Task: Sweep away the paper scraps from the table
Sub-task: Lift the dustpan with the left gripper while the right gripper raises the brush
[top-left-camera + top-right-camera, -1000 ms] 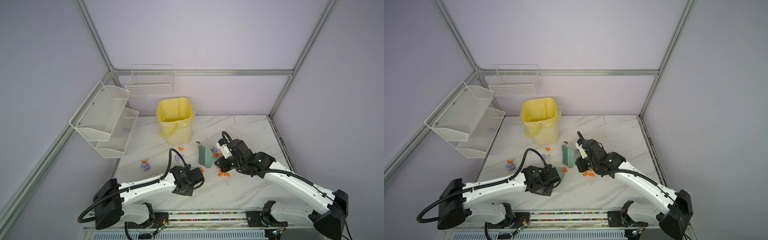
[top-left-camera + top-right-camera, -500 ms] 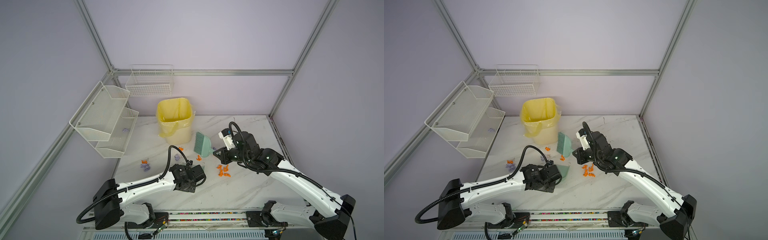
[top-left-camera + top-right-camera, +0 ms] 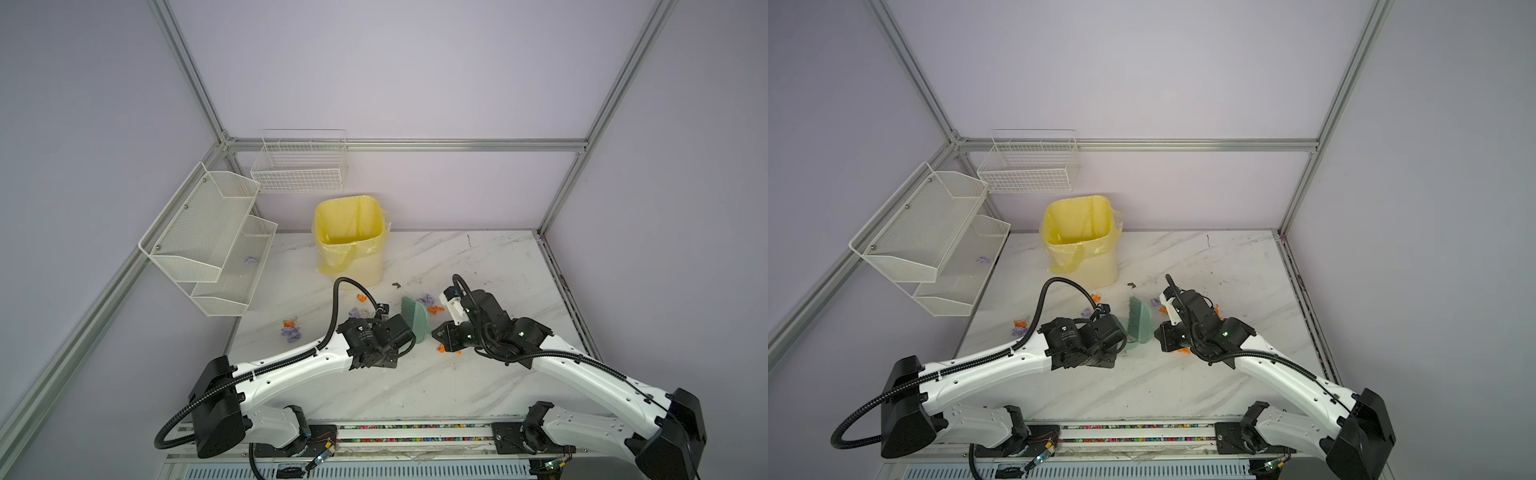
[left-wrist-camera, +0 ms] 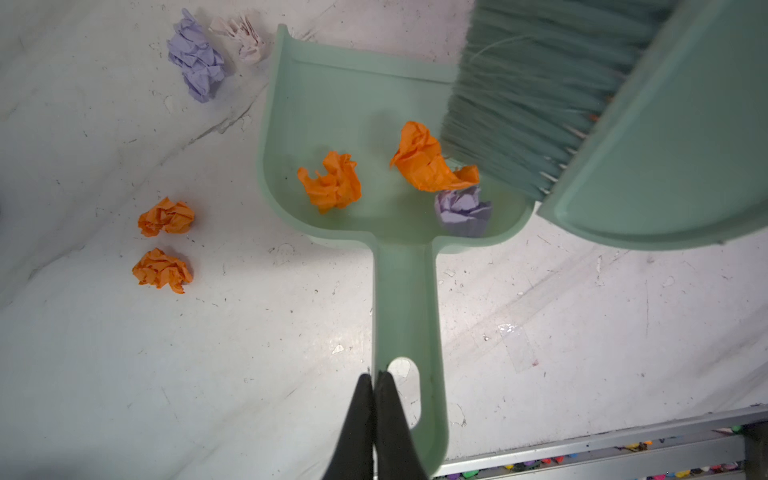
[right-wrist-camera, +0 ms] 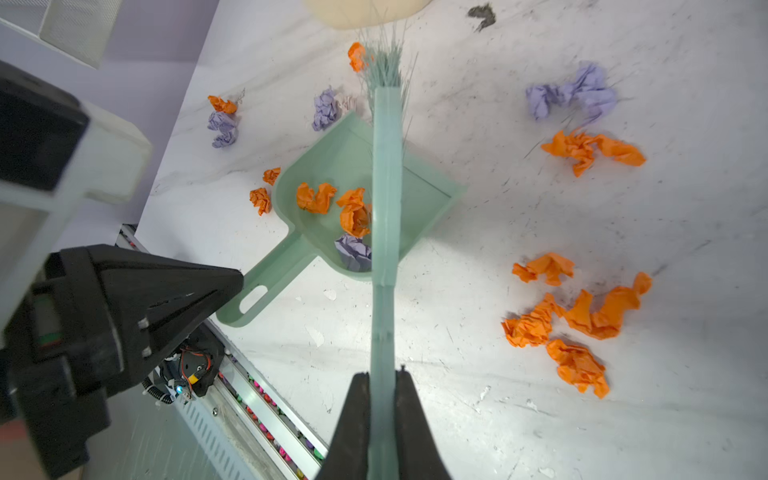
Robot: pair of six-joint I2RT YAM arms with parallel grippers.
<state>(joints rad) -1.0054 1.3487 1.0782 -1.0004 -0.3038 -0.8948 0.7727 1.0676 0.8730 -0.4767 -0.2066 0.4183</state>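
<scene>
**Desk editor:** Where are the paper scraps (image 4: pixel 332 183)?
**Photographer:** Three sit in the green dustpan (image 4: pixel 332 104) at the middle of the desk (image 3: pixel 457 386). More dot the marble to its left and right.
**Desk editor:** And the jaws?
**Photographer:** The left jaws pinch the dustpan's handle. The right jaws clamp the brush (image 5: pixel 386 166) handle, bristles reaching into the pan.
**Desk editor:** How will they handle?
**Photographer:** Probably featherlight, soft and quick to skitter, so sweep them gently rather than grip them.

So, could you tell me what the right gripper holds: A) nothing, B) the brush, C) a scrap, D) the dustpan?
B: the right gripper is shut on the brush handle in its wrist view; the left gripper holds the dustpan.
</scene>
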